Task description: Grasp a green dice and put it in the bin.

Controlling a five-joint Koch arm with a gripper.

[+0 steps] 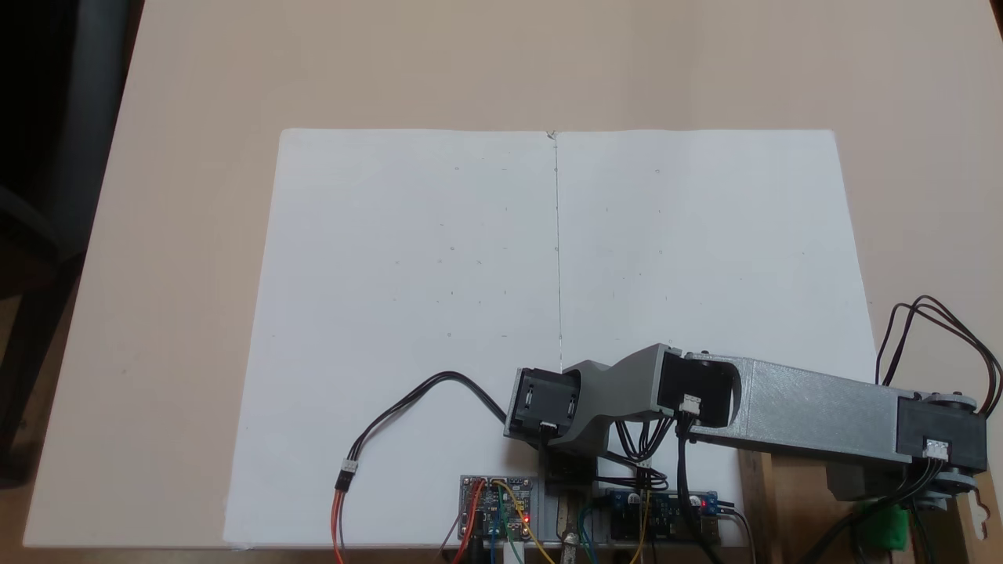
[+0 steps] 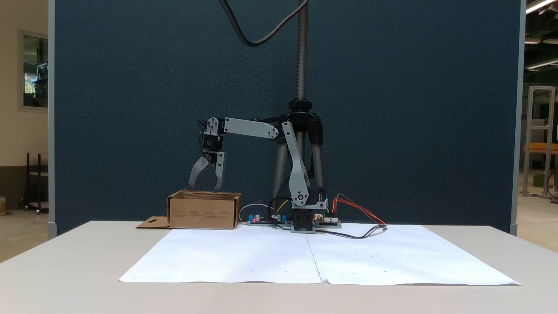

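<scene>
A grey Koch arm (image 2: 293, 170) reaches sideways from its base at the back edge of a pale table (image 2: 65, 261), its gripper (image 2: 203, 189) hanging point-down directly above the bin (image 2: 204, 211), a shallow brown cardboard box standing just off the corner of 2 white paper sheets (image 2: 314, 257) laid side by side. Seen from the front fixed view, the 2 grey jaws stand clearly spread, tips apart and level with the box's top rim, with nothing visible between them. The bin's side flap (image 2: 152, 223) lies flat on the table to the left of the box in that view, a slot hole punched through it. In the fixed view from above, the arm's upper link (image 1: 815, 407) stretches toward the right edge, and a bright green shape, the green dice (image 1: 885, 529), shows below the wrist near the bottom right corner, partly hidden by cables and the arm; whether it rests inside the bin cannot be told from that angle. Circuit boards (image 1: 497, 505) with red lights and coloured wires sit beside the base. A dark blue partition (image 2: 392, 109) and a tripod (image 2: 301, 126) stand behind the table.
</scene>
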